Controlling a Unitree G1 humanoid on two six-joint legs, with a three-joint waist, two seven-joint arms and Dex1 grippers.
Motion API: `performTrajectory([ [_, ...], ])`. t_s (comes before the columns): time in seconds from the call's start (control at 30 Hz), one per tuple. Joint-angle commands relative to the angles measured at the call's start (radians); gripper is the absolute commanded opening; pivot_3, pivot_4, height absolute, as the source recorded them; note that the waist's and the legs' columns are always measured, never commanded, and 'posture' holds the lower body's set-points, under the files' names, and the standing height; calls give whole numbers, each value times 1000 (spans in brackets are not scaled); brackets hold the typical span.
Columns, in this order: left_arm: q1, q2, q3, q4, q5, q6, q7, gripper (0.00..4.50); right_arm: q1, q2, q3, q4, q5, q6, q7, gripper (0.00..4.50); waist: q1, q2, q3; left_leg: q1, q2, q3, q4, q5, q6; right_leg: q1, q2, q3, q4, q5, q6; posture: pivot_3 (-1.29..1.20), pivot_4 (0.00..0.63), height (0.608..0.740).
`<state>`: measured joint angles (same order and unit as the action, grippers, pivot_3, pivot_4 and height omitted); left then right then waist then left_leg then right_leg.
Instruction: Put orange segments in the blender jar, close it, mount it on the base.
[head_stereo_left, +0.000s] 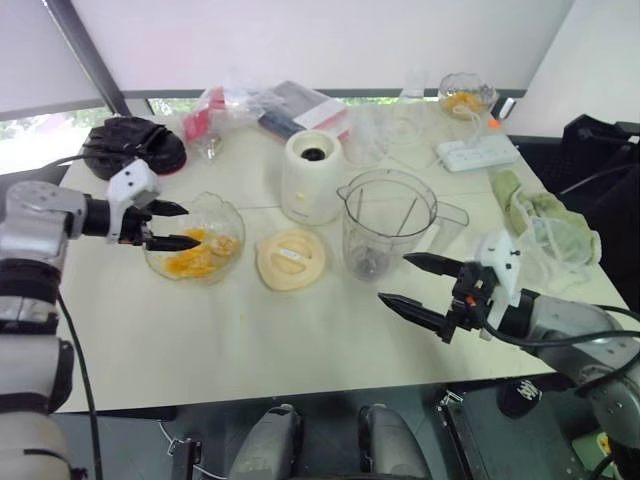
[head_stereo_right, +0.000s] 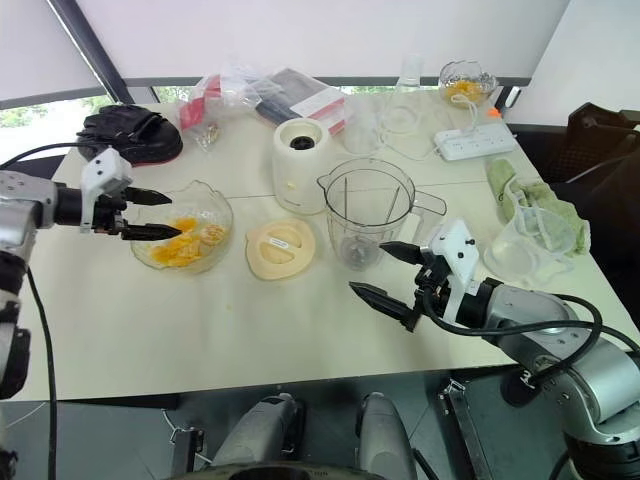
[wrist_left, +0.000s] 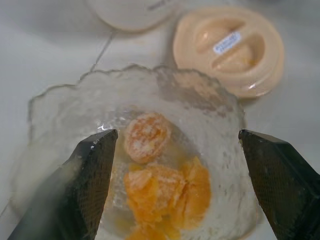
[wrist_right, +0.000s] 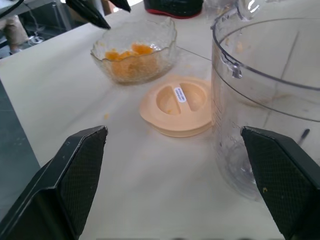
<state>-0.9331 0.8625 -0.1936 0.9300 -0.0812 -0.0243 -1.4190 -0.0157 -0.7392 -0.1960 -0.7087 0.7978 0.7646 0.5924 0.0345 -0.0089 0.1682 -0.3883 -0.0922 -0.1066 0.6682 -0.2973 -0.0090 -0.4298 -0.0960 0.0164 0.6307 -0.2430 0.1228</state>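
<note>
A glass bowl (head_stereo_left: 225, 215) of orange segments (wrist_left: 160, 185) sits at the table's left. My left gripper (head_stereo_left: 178, 226) hangs open over the bowl, nothing between its fingers. The cream lid (head_stereo_left: 291, 259) lies flat beside the bowl. To the lid's right stands the clear blender jar (head_stereo_left: 386, 222), upright and without its lid. The white blender base (head_stereo_left: 311, 177) stands behind the lid. My right gripper (head_stereo_left: 418, 283) is open and empty, well above the table just in front of the jar.
A second glass bowl with orange pieces (head_stereo_left: 464, 97), a white power strip (head_stereo_left: 476, 152), plastic bags (head_stereo_left: 290, 105) and a black object (head_stereo_left: 133, 145) line the back of the table. Green cloth and a clear container (head_stereo_left: 548, 228) lie at the right edge.
</note>
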Motion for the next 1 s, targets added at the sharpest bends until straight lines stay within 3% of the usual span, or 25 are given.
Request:
performTrajectory([
  [0.03,-71,-34,-42,140,104,-174,6,4069,20,11,-25,-57,-1,-21,-29,4480,-3,-1,0,0,0,0,0,0,0,0,0,0,0,0,0,0,150,740],
  [0.17,-114,-73,-75,257,198,-291,57,4069,43,12,-39,-78,-1,-21,-55,4480,-17,-1,0,0,0,0,0,0,0,-1,0,0,1,1,1,0,150,740],
  [0.4,-145,-122,-73,358,293,-325,243,4069,85,17,-57,-115,8,-21,-94,4480,-24,-3,0,0,0,-1,1,-2,4,-1,0,0,2,1,2,0,150,740],
  [0.8,-128,-178,-70,394,335,-277,338,4069,77,-8,-44,-97,10,-13,-77,4480,-24,-4,0,0,0,-1,2,-2,4,0,1,0,3,2,3,0,150,740],
  [1.0,-126,-220,-110,406,411,-237,401,4069,11,-80,-52,-50,45,25,-5,4480,-23,-4,0,0,0,0,3,-2,4,0,1,0,3,2,3,0,150,740],
])
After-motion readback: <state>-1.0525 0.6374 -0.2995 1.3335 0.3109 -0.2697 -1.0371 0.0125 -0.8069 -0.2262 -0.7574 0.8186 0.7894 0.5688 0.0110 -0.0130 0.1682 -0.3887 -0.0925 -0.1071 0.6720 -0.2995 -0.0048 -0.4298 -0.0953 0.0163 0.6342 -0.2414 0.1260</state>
